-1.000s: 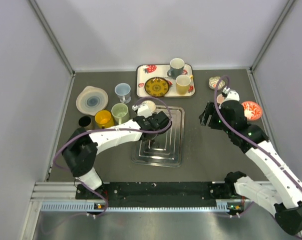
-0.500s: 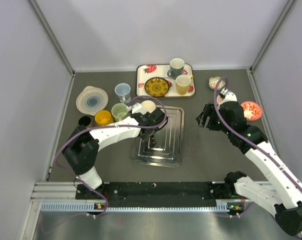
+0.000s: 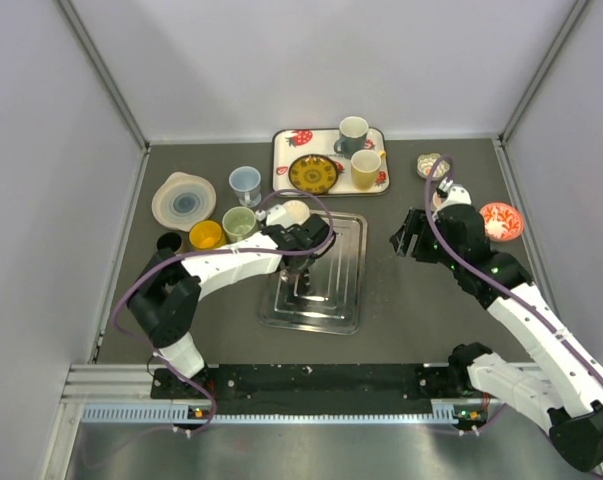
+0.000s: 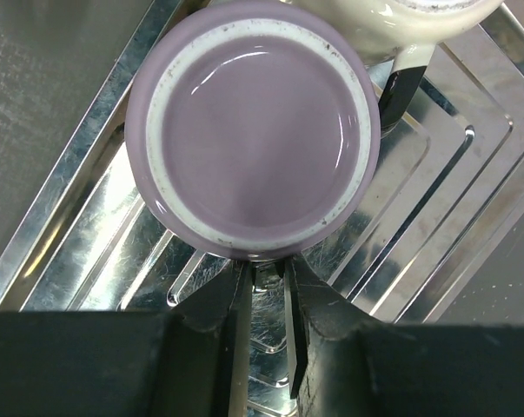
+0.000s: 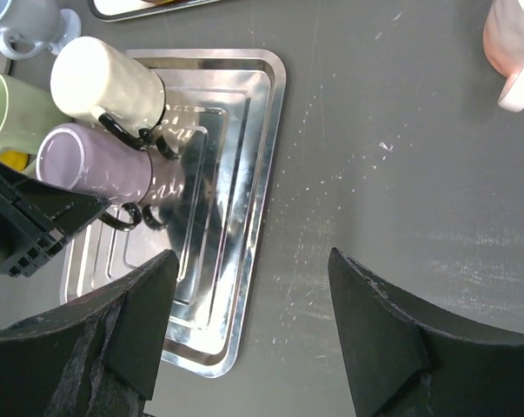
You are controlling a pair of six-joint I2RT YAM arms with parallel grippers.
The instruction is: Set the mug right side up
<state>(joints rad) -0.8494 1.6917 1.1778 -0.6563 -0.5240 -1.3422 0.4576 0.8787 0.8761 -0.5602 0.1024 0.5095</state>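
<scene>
- The lilac mug (image 4: pixel 253 130) stands upside down, base up, in the far left corner of the steel tray (image 4: pixel 453 174), just beside a cream mug (image 5: pixel 105 82).
- The left gripper (image 4: pixel 266 280) pinches the mug's dark handle (image 5: pixel 122 217).
- The right gripper (image 5: pixel 248 269) hangs with jaws wide apart over the table (image 5: pixel 401 174), to the right of the tray.

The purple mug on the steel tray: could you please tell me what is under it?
The purple mug stands base up on the ribbed steel tray, which shows around it. Its inside and the tray beneath are covered.
</scene>
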